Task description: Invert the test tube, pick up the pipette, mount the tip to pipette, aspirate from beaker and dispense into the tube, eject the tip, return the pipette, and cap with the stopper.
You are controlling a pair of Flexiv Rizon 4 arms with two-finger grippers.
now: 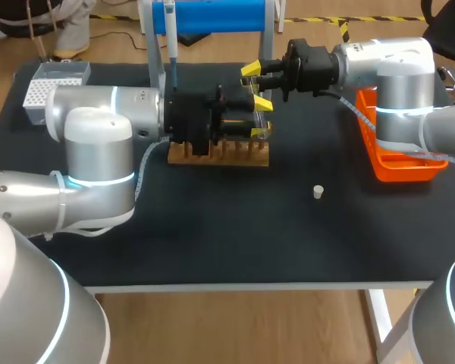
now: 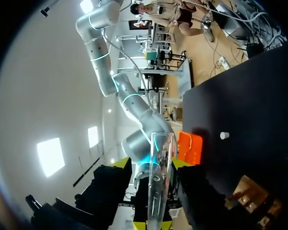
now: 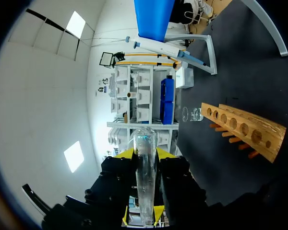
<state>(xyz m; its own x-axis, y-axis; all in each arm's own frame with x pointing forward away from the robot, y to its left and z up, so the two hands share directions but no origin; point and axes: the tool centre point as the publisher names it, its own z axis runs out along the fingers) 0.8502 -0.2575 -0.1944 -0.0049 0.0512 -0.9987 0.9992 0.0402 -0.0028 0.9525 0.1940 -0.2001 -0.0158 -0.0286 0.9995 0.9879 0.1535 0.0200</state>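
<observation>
Head camera high behind; wrist cameras close; common rack (image 1: 227, 157)

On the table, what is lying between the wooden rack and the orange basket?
Only the small white stopper, on bare black table, slightly nearer the front edge than the wooden rack and orange basket. The head view shows it.

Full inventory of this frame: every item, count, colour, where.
test tube: 1 sure, clear, held by right gripper; tube at left gripper too, same one unclear
rack: 1, wooden, mid-table, back
beaker: 1, clear, near rack's end
pipette: 1, blue-white, hanging on stand
stand: 1, blue, back edge
tip box: 1, grey-white, back-left corner
stopper: 1, white, right of rack
bin: 1, orange, right edge
table: 1, black
left gripper: 1, at rack
right gripper: 1, shut on test tube
</observation>
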